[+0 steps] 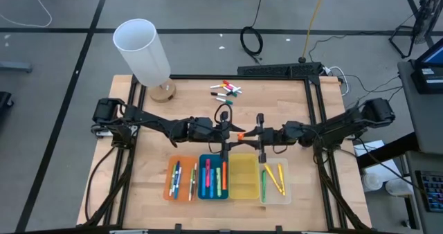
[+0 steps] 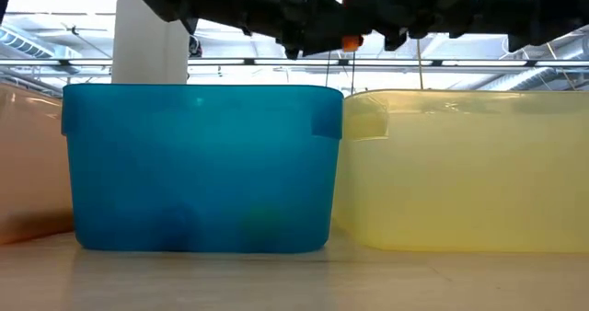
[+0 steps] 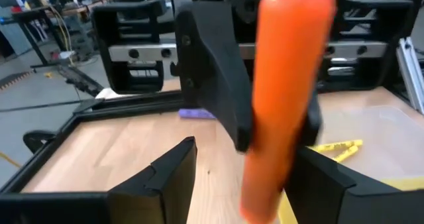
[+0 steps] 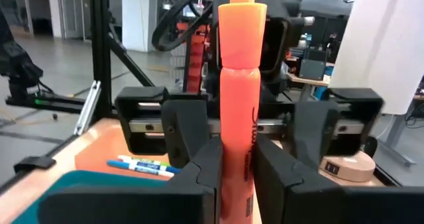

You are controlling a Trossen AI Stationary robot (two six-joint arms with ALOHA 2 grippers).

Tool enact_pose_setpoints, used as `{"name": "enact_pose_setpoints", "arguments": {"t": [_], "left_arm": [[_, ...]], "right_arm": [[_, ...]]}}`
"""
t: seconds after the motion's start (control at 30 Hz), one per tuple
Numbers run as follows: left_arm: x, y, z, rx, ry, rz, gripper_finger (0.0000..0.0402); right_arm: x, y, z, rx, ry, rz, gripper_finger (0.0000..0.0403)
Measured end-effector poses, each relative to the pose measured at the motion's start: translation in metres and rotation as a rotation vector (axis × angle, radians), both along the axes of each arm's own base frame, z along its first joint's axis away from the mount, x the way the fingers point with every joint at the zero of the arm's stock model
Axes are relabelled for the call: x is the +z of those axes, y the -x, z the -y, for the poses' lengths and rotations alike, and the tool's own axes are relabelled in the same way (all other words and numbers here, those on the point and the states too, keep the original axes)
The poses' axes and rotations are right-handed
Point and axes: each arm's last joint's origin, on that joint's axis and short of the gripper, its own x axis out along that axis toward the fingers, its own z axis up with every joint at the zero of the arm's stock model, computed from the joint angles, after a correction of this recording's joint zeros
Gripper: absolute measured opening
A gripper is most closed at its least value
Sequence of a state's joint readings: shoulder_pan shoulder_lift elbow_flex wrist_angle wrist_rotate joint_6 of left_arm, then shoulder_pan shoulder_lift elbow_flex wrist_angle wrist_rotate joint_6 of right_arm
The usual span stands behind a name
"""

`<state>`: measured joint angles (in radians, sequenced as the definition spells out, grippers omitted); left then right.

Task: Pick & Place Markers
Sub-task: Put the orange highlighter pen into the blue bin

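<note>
An orange highlighter stands roughly upright in the air between my two grippers, over the far edge of the blue tray and yellow tray. My right gripper is shut on it. My left gripper faces it from the table's left and is open, with a finger on either side of the highlighter and no touch showing. Other markers lie in the orange tray, the blue tray and the clear tray. A small pile of markers lies near the far edge. My right gripper pinches the orange highlighter by its barrel between the two fingers. The fingers come level from the table's right and lie across it. The highlighter is lifted clear and stands upright, with most of its length rising above the fingers.
A tall white cylinder on a round wooden base stands at the table's far left corner. The four trays sit side by side along the near edge; the blue tray and yellow tray fill the low view. Bare wood lies between trays and pile.
</note>
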<state>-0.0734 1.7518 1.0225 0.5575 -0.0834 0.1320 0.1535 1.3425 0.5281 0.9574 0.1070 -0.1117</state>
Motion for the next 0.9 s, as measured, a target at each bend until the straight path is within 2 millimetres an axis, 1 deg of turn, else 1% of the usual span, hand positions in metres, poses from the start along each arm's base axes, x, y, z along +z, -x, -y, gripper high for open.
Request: {"name": "enact_pose_setpoints", "arguments": {"t": [0.13,0.2,0.23,0.3,0.4,0.43,0.53,0.67,0.8,0.9], "left_arm": [[0.001,0.0,0.0,0.001,0.0,0.005,0.0212],[0.0,0.0,0.0,0.002,0.003,-0.002,0.0203],[0.0,0.0,0.0,-0.001,0.002,-0.004,0.0191],[0.0,0.0,0.001,-0.02,-0.016,0.0,0.0155],[0.0,0.001,0.005,-0.073,-0.044,-0.001,0.0067],[0.001,0.001,0.006,-0.112,-0.048,0.0,0.0062],[0.008,0.005,0.008,-0.269,-0.036,0.01,0.0066],[0.022,0.013,0.024,-0.502,-0.016,0.059,0.0066],[0.027,0.016,0.035,-0.665,0.008,0.11,0.0066],[0.03,0.02,0.047,-0.788,-0.004,0.15,0.0066]], "right_arm": [[0.0,-0.005,-0.001,0.004,0.006,-0.001,0.0043],[0.001,-0.004,-0.003,0.007,0.01,0.0,0.0043],[0.001,-0.004,-0.003,0.01,0.011,0.0,0.0043],[0.003,-0.002,-0.005,0.012,0.013,0.009,0.0044],[0.007,0.001,-0.008,0.022,0.015,0.012,0.0055],[0.008,0.003,-0.009,0.025,0.017,0.0,0.0063],[0.015,0.013,-0.01,-0.007,0.021,-0.042,0.0094],[0.028,0.033,-0.011,-0.024,0.002,-0.081,0.0133],[0.043,0.054,-0.013,0.016,-0.081,-0.058,0.0153],[0.041,0.064,-0.013,0.032,-0.095,-0.048,0.0158]]}}
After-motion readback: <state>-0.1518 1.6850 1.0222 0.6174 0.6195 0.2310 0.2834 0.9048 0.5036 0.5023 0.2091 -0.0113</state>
